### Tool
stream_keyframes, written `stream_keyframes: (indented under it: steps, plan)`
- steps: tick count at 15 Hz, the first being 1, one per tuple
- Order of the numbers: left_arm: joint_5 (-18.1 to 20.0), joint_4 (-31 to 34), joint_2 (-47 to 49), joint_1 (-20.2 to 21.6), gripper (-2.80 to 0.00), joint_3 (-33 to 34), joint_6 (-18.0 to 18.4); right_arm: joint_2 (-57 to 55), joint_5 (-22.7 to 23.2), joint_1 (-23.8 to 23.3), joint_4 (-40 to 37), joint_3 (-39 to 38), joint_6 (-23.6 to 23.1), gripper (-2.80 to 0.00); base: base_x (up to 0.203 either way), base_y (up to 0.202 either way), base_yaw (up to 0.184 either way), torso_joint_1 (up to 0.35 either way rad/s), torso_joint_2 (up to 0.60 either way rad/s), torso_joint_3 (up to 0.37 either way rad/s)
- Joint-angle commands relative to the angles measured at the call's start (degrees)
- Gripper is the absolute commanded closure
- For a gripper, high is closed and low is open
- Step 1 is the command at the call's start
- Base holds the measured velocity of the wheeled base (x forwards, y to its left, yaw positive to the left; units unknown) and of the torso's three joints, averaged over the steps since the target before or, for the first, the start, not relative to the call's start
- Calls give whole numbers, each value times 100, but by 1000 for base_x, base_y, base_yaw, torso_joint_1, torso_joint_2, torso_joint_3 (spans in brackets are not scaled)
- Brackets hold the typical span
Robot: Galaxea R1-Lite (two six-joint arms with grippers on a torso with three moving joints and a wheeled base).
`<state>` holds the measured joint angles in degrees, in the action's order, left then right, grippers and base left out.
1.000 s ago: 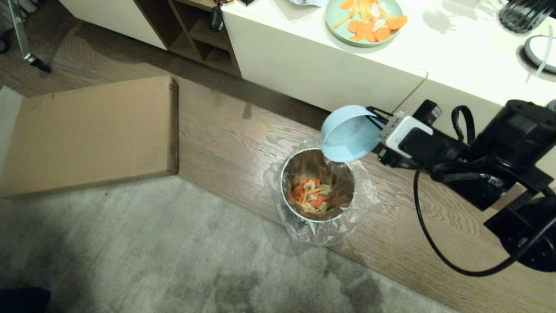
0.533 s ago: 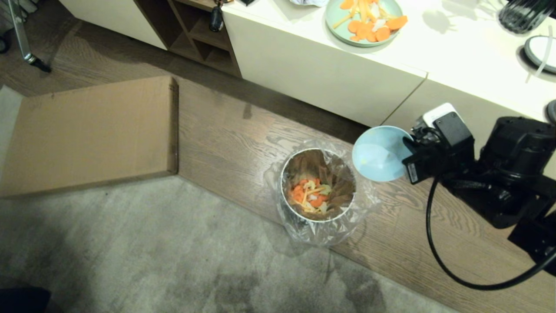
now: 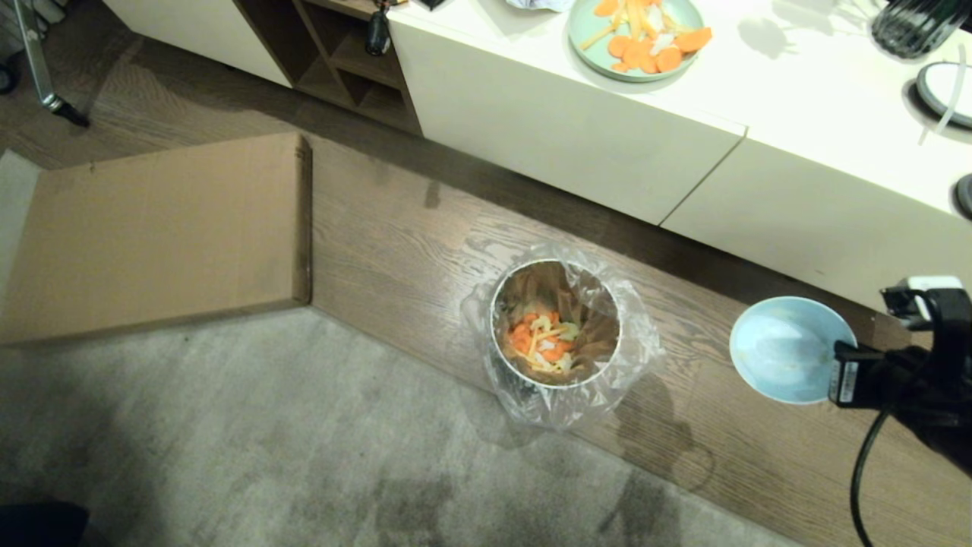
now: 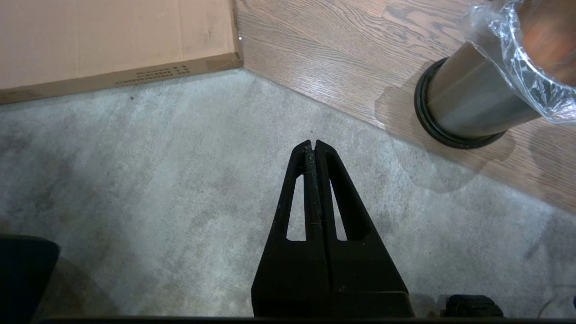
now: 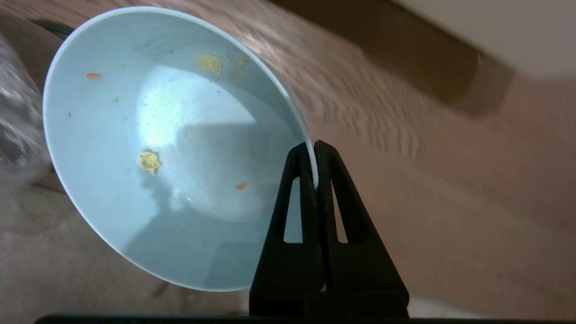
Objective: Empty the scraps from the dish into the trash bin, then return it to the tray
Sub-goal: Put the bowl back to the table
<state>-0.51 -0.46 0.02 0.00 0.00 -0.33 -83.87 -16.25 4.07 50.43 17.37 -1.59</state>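
Now, from my head camera, I am holding the small round pale blue glossy dish (image 3: 790, 348) in my right claw (image 3: 839, 372) at the right edge, above the wood floor (image 3: 395, 228) and well apart from the shiny steel trash bin (image 3: 555, 323) with its clear liner. Orange and pale yellow scraps (image 3: 545, 339) are lying inside the bin. A flat light-green plate (image 3: 634, 34) of carrot slices is sitting on the white counter (image 3: 797, 83), and a flat cardboard box (image 3: 152, 235) is lying on the floor.

From my left wrist, my left claw (image 4: 313, 146) is hanging with fingers pressed together over the grey carpet (image 4: 157, 180), near the bin's black base ring.

From my right wrist, the claw is clamping the dish's rim; only a few tiny crumbs are clinging inside.
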Motion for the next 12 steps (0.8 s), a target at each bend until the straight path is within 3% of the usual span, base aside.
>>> stream_keyframes:
  steps: [1, 6, 9, 12]
  plan:
    - [-2, -5, -2, 0, 0, 0, -2, 785, -10, -272, -419, -443, 335, 0, 0, 0, 0, 0, 0, 0]
    - [-2, -4, -2, 0, 0, 0, -2, 1900, 8, -830, -1059, -1619, 522, 0, 0, 0, 0, 0, 0, 0]
    - [-2, 2, -2, 0, 0, 0, -2, 2395, 23, -1384, -1482, -1735, 529, 0, 0, 0, 0, 0, 0, 0]
    - [-2, -6, -2, 0, 0, 0, -2, 3102, 25, -1633, -2261, -1737, 491, 0, 0, 0, 0, 0, 0, 0]
